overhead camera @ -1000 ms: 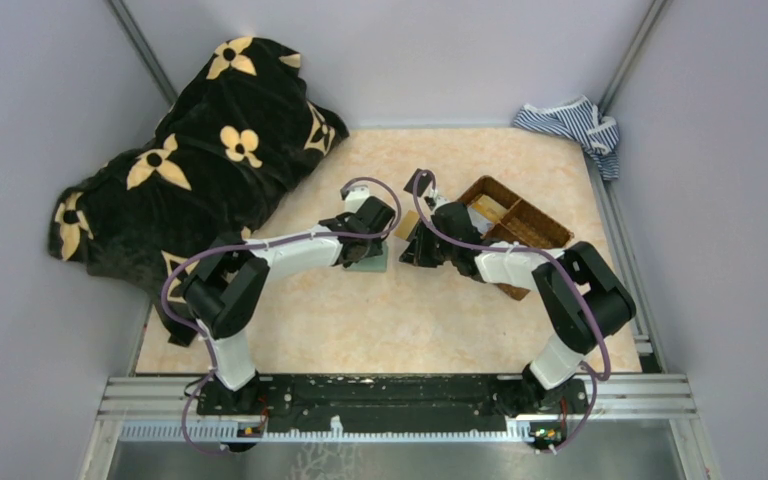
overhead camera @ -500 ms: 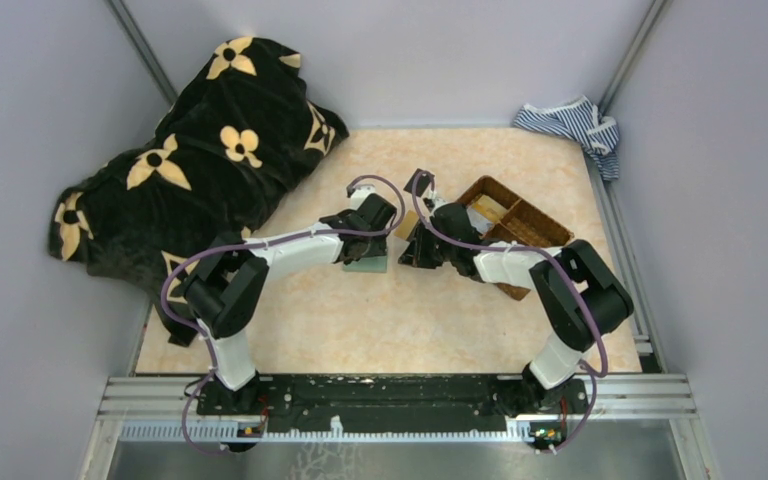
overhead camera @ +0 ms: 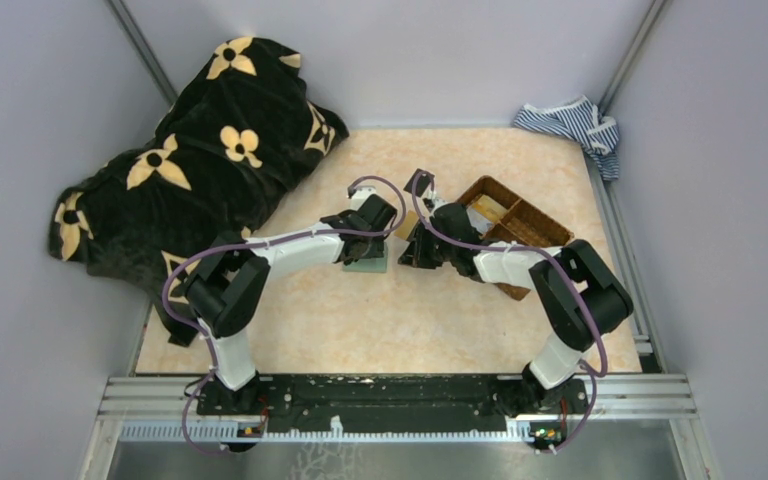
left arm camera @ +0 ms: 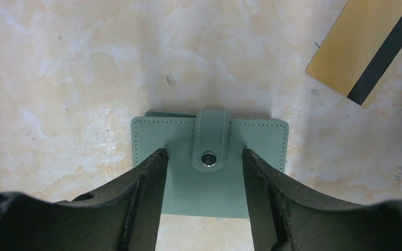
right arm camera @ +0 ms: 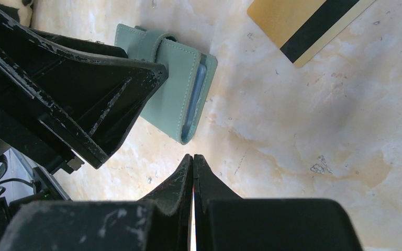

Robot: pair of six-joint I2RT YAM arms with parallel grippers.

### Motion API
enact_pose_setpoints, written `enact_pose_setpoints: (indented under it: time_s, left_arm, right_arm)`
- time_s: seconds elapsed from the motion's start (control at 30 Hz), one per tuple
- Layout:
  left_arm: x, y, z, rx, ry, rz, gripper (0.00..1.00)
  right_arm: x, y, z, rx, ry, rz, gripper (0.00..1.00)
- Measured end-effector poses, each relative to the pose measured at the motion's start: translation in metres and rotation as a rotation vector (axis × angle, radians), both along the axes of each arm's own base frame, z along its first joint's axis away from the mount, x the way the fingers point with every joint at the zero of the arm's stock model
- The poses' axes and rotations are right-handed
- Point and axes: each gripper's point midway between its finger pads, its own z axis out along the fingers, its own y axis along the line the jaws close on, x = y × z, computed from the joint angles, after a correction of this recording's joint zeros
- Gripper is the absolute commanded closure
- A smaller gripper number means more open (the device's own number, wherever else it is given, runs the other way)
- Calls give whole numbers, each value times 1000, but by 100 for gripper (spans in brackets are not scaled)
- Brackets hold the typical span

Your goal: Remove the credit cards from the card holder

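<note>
Card holder [left arm camera: 209, 193] lies snapped shut under the spread left gripper [left arm camera: 203, 157]. The right gripper [right arm camera: 192, 159], pressed together and empty, hovers just beside it. Credit cards [right arm camera: 197, 97] sit inside, one gold card out on the table.

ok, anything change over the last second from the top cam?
Nothing visibly moved, and nothing was gripped or let go. The left gripper stays open over the snapped-shut card holder. The right gripper stays shut beside it. The gold card lies where it was on the table.
</note>
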Motion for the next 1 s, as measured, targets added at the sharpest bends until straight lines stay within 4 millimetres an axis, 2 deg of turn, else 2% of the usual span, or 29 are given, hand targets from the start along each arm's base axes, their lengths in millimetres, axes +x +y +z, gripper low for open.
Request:
enact_pose_setpoints:
  time_s: [0.3,0.73,0.93,1.0]
  left_arm:
    - [1,-3,-1,-4,4,-4,48]
    - [6,-7,-2,4,0,-5,70]
    - [6,-6,-2,18,-5,-5,95]
    - [7,-6,-2,18,-7,-6,100]
  right_arm:
    - [0,0,0,0,1,0,100]
    - [0,0,0,1,2,1,100]
    - [0,2,1,10,1,0,100]
    - [1,2,2,14,-4,1,100]
